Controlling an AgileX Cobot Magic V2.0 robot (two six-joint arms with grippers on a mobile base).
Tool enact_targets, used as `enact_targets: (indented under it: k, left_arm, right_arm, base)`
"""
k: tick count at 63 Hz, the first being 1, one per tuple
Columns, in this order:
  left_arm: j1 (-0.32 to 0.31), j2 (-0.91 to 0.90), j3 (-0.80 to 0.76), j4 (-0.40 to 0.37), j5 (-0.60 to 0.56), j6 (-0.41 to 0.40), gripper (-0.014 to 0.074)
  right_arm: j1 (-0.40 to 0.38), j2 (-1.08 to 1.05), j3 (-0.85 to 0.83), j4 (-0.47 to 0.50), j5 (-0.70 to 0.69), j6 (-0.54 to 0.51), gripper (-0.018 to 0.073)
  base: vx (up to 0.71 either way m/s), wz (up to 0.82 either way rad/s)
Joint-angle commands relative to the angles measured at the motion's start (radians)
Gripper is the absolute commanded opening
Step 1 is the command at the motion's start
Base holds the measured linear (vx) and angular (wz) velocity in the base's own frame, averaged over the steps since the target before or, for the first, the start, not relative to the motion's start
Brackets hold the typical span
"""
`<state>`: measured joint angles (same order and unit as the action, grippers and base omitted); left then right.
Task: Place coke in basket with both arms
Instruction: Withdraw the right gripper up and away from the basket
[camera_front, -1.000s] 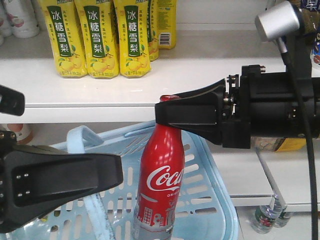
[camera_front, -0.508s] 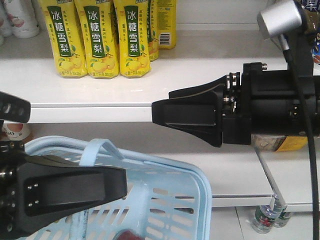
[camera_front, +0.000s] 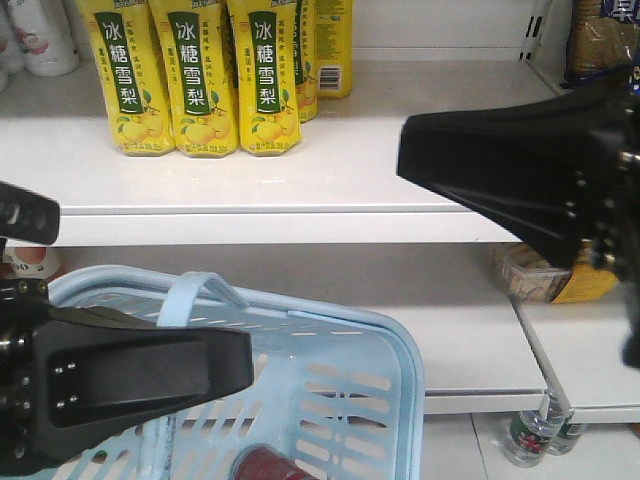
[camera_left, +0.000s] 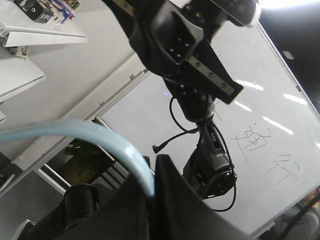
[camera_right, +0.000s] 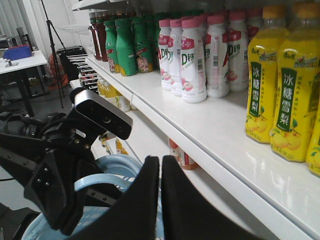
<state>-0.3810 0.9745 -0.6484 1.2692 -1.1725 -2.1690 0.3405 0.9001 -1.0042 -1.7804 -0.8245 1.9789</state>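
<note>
Front view sits low and close, facing the shelf (camera_front: 300, 190) head-on, looking between both hands: left hand (camera_front: 130, 385) fills the lower left, right hand (camera_front: 500, 170) the upper right, basket (camera_front: 350, 340) rim just below. Left wrist view looks along its own hand (camera_left: 165, 200) and tilts steeply sideways, toward a whiteboard (camera_left: 270, 130) and the other arm. Right wrist view looks along its hand (camera_right: 161, 200), down the shelf row of bottles (camera_right: 200, 60), with the left arm at lower left. Front and right wrist views share the yellow bottles (camera_front: 190, 80) and basket; the left wrist view shares the basket handle (camera_left: 90, 135), shelves and right arm with the front view.
</note>
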Motion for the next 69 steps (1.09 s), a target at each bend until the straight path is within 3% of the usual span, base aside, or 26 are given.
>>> enact_targets:
  k: [1, 28, 42, 69]
  left_arm:
    - [-0.008, -0.014, -0.040, -0.140, -0.067, 0.006, -0.0006]
    - [-0.008, -0.014, -0.040, -0.140, -0.067, 0.006, -0.0006]
    - [-0.008, -0.014, -0.040, -0.140, -0.067, 0.006, -0.0006]
    - [-0.008, -0.014, -0.040, -0.141, -0.067, 0.006, -0.0006]
  right_arm:
    - [-0.001, -0.091, 0.057, 0.000, 0.118, -0.049, -0.0005]
    - [-0.001, -0.580, 0.735, 0.001, 0.693, -0.046, -0.0005]
    - [-0.001, -0.683, 0.853, -0.001, 0.718, -0.032, -0.0005]
    - [-0.001, -0.684, 0.855, 0.000, 0.711, -0.026, -0.0005]
  base:
    - [0.00, 0.00]
    - [0.00, 0.00]
    - [0.00, 0.00]
    - [0.00, 0.00]
